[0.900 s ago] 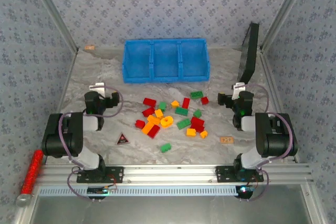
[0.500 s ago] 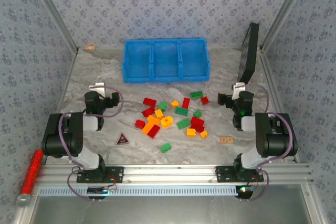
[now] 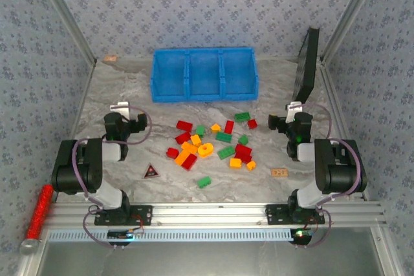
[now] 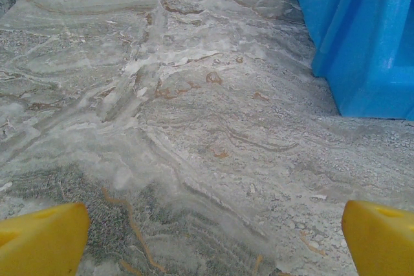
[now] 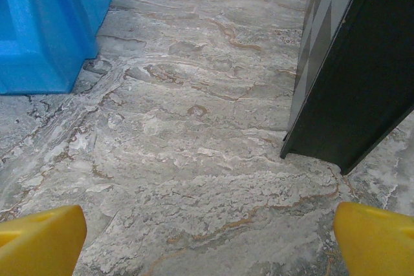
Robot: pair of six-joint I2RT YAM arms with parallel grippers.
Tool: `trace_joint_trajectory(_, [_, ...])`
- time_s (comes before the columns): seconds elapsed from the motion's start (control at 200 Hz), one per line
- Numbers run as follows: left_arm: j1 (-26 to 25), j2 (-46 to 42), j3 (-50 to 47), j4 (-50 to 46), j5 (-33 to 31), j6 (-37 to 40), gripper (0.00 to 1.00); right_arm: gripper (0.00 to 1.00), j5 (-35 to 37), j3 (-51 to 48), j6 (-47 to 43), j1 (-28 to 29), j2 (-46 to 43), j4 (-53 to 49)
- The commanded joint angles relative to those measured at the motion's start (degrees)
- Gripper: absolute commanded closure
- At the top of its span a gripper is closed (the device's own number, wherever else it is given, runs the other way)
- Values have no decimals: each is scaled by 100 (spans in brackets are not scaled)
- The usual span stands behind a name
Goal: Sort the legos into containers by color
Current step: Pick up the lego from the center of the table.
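I see the legos (image 3: 206,150) lying loose in a cluster mid-table, between my two arms. The blue containers (image 3: 204,94) stand just beyond them. My left gripper (image 4: 213,237) is spread wide and holds nothing, near the bin's left end. My right gripper (image 5: 210,237) is equally wide and empty, between the bin and the black panel (image 5: 362,82).

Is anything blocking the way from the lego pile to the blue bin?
No, nothing visible. Just bare table lies between the legos and the blue bin behind them.
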Motion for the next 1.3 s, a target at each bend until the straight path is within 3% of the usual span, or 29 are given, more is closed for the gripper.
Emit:
trace_joint_trajectory(0.0, [33,-18,123,19,107,78,0,0,-50,294,-52,20,-267,-444])
trace_joint_trajectory(0.16, [42,-12,132,-16,118,70,0,0,-768,1000,-357,228,-1053,-2419])
trace_joint_trajectory(0.31, [53,-184,285,-280,339,151,0,0,-623,1237,-161,710,-1645,-3247])
trace_joint_trajectory(0.45, [-44,-801,1810,-3163,-248,-138,0,0,-95,1742,580,1269,-1902,-4455])
trace_joint_trajectory(0.589, [-508,-1174,2605,-4014,-840,55,0,5,411,2293,1177,1593,-1608,-5645])
trace_joint_trajectory(0.914, [-816,-1346,3756,-5354,-401,70,0,12,-307,3158,1201,1677,-78,-6514])
trace_joint_trajectory(1.294, [-1049,-1596,4008,-5749,-317,119,0,16,17,4135,897,1872,1137,-7181])
